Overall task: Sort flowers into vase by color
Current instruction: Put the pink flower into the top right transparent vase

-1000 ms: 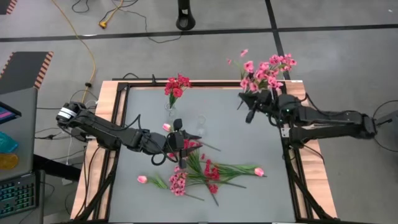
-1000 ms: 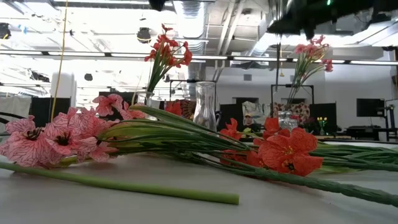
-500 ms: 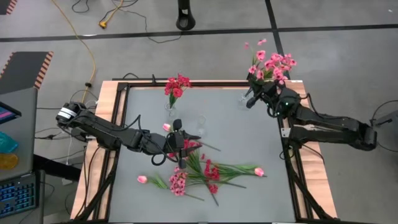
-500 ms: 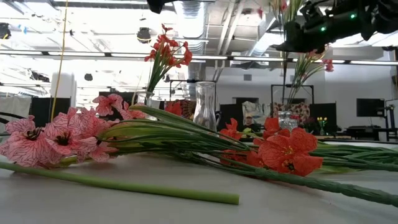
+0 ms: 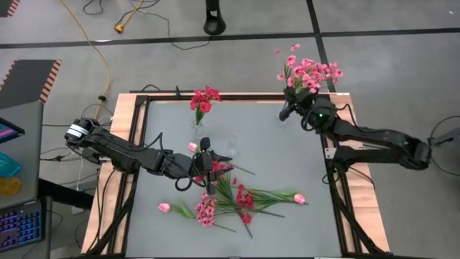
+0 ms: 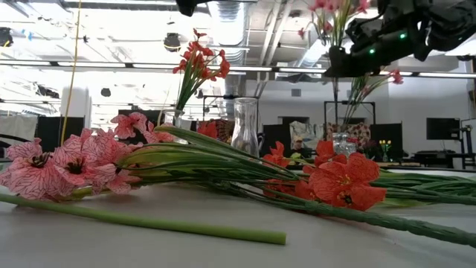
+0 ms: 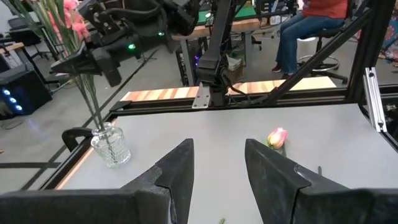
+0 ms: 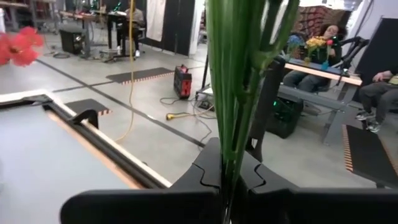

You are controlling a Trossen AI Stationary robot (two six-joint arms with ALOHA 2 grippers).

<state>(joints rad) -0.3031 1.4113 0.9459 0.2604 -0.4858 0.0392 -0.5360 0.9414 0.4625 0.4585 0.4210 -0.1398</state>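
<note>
Pink spray (image 5: 309, 72) stems sit clamped in right pincer (image 8: 229, 177), wrist view shows.

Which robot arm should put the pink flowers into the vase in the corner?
The right one. Its gripper already clamps the pink spray directly over the corner vase, while the left gripper is open, mid-table by the loose flower pile.

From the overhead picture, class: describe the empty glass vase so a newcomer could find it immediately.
Start at the grey table and find the vase of red flowers near its far edge. Just nearer and to the right stands the empty vase: clear glass, upright, holding no stems, unlike its neighbours.
</note>
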